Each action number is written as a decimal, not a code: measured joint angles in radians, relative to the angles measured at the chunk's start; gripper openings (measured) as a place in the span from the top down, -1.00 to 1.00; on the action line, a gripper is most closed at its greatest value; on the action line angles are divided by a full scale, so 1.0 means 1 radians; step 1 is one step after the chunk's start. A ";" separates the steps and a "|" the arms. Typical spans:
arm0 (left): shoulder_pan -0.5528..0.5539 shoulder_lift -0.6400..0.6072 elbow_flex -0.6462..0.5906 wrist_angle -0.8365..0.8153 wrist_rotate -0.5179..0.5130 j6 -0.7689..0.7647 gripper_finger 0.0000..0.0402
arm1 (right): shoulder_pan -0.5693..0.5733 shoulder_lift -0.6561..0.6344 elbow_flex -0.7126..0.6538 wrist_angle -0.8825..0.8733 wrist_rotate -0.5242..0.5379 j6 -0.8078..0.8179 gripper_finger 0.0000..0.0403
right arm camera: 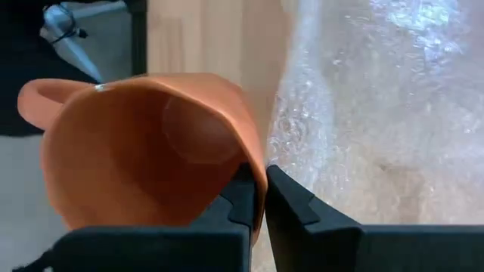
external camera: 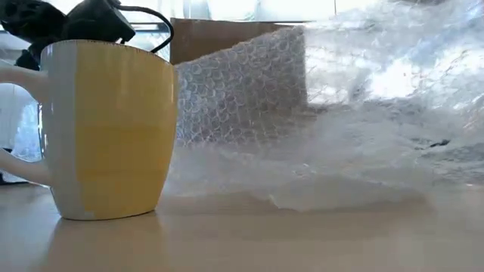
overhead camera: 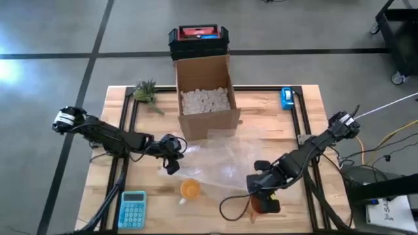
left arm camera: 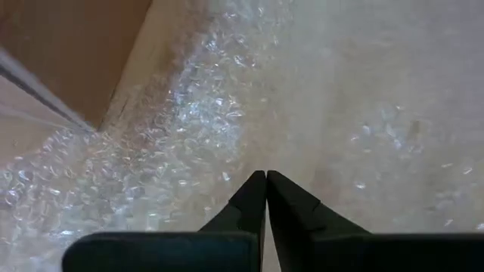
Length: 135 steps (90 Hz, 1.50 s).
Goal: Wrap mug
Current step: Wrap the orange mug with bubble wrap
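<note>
We find two mugs on the table. An orange mug (right arm camera: 144, 147) sits near the front edge on the right side, and the right gripper (right arm camera: 257, 189) pinches its rim, one finger inside the cup and one outside. In the high view this mug (overhead camera: 261, 203) lies under that gripper (overhead camera: 259, 191), just beside the near edge of the bubble wrap (overhead camera: 219, 156).

A yellow mug (overhead camera: 190, 189) stands upright near the front centre, touching no gripper; in the low view it (external camera: 106, 128) stands in front of the wrap (external camera: 325, 121).

The wrap lies spread over the middle of the table, reaching up against the open cardboard box (overhead camera: 204, 98), which holds white filler.

The left gripper (left arm camera: 265, 185) has its fingers pressed together over the wrap (left arm camera: 189, 128); we cannot tell whether any film is caught between them. From above it (overhead camera: 172, 154) sits at the sheet's left edge.

Further out we record a calculator (overhead camera: 132, 209), a small plant (overhead camera: 146, 91) and a blue tape dispenser (overhead camera: 287, 98).
</note>
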 joint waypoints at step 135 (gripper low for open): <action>-0.004 0.003 -0.053 0.007 0.005 -0.050 1.00 | -0.100 0.006 -0.148 0.321 0.180 -0.154 1.00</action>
